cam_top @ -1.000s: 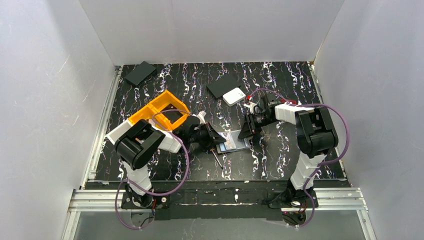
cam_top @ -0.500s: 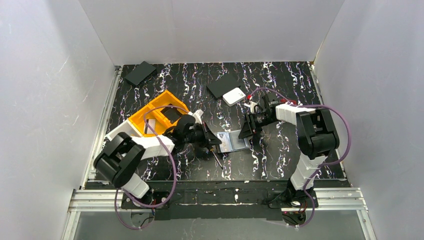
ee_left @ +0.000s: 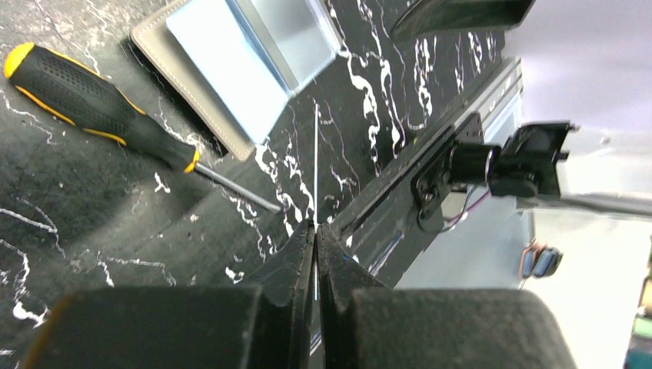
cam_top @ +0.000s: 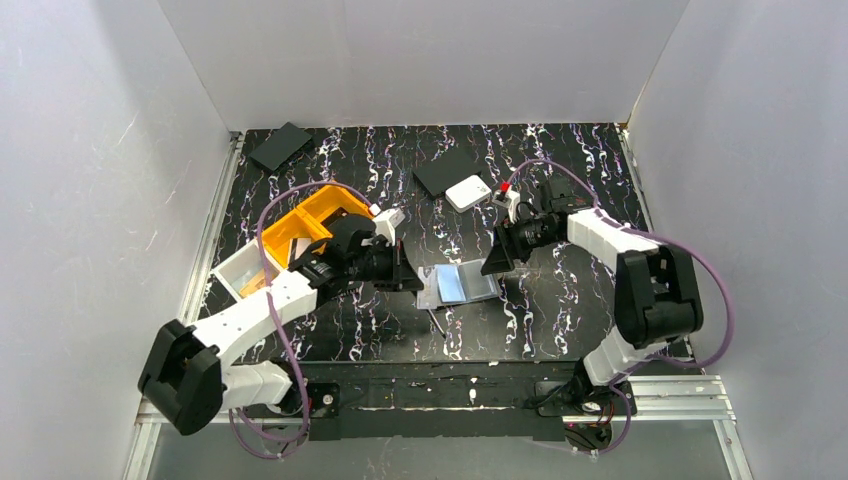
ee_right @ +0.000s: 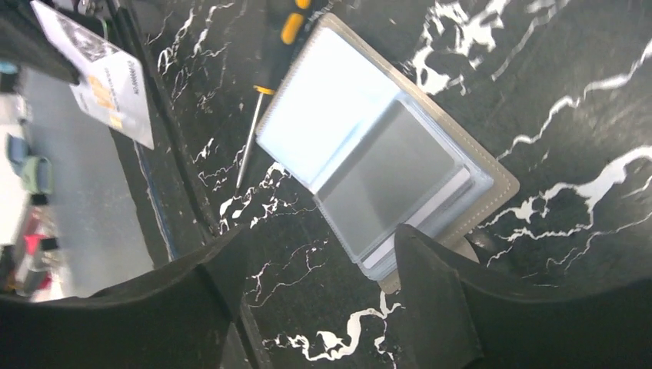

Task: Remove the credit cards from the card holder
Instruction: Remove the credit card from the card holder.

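The card holder lies opened flat on the table, pale interior up, between the two arms. The left gripper, just left of the holder and raised off the surface, is clamped tight on one credit card, seen edge-on between its jaws. The judged purpose is to carry that card clear of the holder. The right gripper stands over the holder's right end with jaws spread wide and nothing in them. It is judged to be placed there to steady the holder or line up on the next card. The remaining cards, at least one greyish, sit in the clear sleeves on the holder's right half; their count cannot be told. A screwdriver lies just beside the holder's near-left corner, contact not confirmed, and could foul a set-down on that side. An orange bin sits well left of the holder, beyond the left gripper. A white square box and a flat black rectangle lie behind the holder, apart from it, and are judged no hindrance.
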You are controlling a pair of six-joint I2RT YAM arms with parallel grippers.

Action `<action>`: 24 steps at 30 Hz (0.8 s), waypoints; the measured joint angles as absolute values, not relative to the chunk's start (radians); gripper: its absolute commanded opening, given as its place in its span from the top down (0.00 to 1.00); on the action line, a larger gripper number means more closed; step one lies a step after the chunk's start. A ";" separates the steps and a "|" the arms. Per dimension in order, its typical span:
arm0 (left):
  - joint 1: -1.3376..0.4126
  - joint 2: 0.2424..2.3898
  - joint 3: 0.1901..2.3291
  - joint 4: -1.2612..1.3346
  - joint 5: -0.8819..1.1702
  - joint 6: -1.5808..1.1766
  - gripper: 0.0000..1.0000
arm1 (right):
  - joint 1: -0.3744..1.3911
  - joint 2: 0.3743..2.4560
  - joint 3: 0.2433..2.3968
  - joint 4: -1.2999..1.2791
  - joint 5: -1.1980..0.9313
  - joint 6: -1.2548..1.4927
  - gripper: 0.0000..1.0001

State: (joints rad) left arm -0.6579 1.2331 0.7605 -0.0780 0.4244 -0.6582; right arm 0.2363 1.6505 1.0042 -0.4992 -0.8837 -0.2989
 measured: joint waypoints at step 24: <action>-0.750 1.173 0.782 -0.174 0.620 -0.219 1.00 | 0.446 1.493 0.953 -0.692 -1.081 -0.737 0.02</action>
